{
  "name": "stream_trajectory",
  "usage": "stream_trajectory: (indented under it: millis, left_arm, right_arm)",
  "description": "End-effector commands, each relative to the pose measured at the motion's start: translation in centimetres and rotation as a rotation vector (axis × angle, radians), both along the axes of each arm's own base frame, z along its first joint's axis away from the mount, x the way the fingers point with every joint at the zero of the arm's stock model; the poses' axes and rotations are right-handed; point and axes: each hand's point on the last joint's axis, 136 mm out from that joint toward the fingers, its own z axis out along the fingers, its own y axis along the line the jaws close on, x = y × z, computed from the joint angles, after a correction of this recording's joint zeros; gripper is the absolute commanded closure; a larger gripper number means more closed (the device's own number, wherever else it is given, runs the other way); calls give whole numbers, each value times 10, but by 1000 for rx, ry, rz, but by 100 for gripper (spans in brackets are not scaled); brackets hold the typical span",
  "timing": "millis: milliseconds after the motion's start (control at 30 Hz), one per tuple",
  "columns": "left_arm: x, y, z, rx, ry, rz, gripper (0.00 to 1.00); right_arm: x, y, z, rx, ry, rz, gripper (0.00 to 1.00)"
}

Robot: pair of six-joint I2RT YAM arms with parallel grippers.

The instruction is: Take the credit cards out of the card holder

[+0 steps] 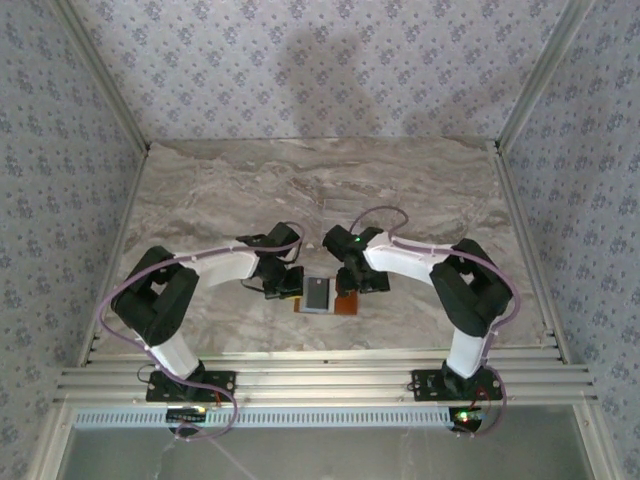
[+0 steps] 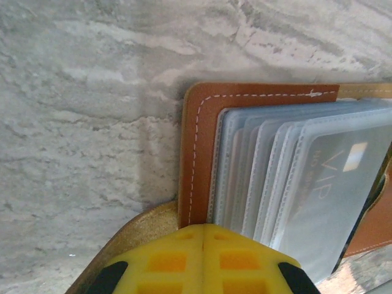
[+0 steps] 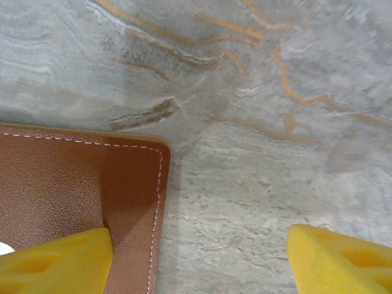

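Yellow fingers of the left gripper are pressing together, fully closed, at the left edge of the card holder, which is lying open on the marble table between both arms. One credit card is sitting inside a clear sleeve. The right gripper is standing open, one finger over the brown cover, the other over the table.

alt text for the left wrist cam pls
An open brown card holder lies on a grey marbled table, clear plastic sleeves fanned out, a pale card marked VIP in the top one. The left gripper, yellow fingers closed together, sits at the holder's left edge, at the bottom of the view.
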Motion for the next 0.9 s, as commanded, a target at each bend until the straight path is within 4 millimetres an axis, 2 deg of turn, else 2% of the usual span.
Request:
stream_trajectory:
  millis: [0,33,333,500,633,700,867]
  left_arm:
    - [-18,11,-23,42,67,24,97]
    - [-18,11,-22,38,67,24,97]
    - [-16,11,-21,42,59,33,97]
    - [-16,10,-21,38,60,35,97]
    - [-17,10,-21,37,62,36,97]
    - [-17,9,-20,35,61,37,97]
    - [-16,9,-15,21,50,52,97]
  right_arm:
    - [-5,-25,13,-155,-4,13,23]
    - [2,-15,24,-114,-28,9,23]
    - [5,20,78,131,-69,-6,29]
    - [9,39,103,290,-90,-15,39]
    - [5,69,105,532,-39,-12,56]
    - [2,77,92,629,8,-51,66]
    - [-1,90,70,741,78,-97,75]
